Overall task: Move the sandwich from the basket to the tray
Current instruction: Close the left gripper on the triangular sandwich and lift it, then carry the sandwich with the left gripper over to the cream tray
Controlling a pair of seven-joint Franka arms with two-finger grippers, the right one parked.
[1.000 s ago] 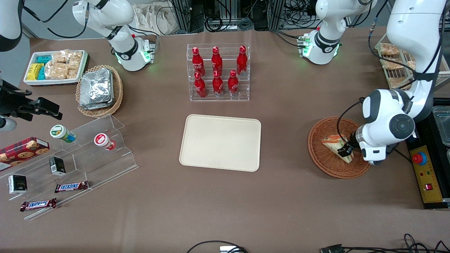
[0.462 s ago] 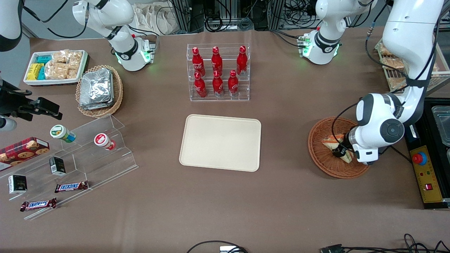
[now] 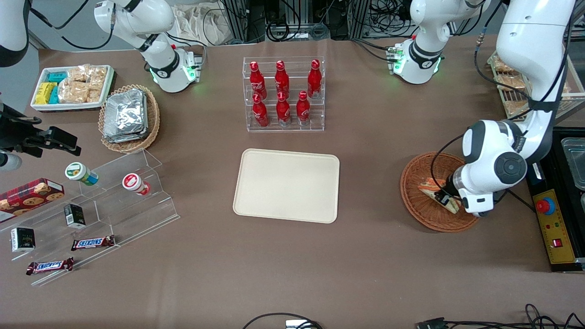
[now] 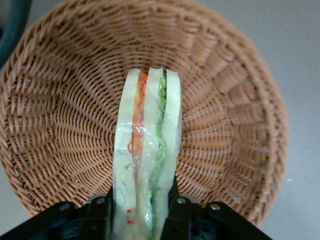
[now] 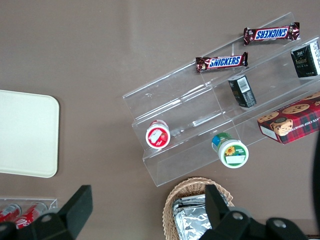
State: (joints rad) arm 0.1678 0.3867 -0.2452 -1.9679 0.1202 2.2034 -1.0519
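The clear-wrapped sandwich [image 4: 147, 150] of pale bread with orange and green filling stands on edge inside the reddish-brown wicker basket [image 4: 235, 130]. My left gripper [image 4: 141, 207] is shut on the sandwich, one black finger pressed on each bread face. In the front view the gripper [image 3: 444, 195] is down in the basket [image 3: 418, 205] at the working arm's end of the table, and the sandwich [image 3: 429, 186] shows partly under the wrist. The cream tray [image 3: 287, 185] lies flat at mid-table with nothing on it; its corner shows in the right wrist view [image 5: 27, 134].
A clear rack of red bottles [image 3: 283, 93] stands farther from the camera than the tray. Toward the parked arm's end are a tan basket of foil packets [image 3: 129, 117], a white snack tray [image 3: 72, 87] and an acrylic stand with snacks [image 3: 105, 196]. A control box [image 3: 550, 226] lies beside the basket.
The wrist shifted slightly toward the tray over the basket, and the fingers have closed onto the sandwich, which now sits a little differently in the basket.
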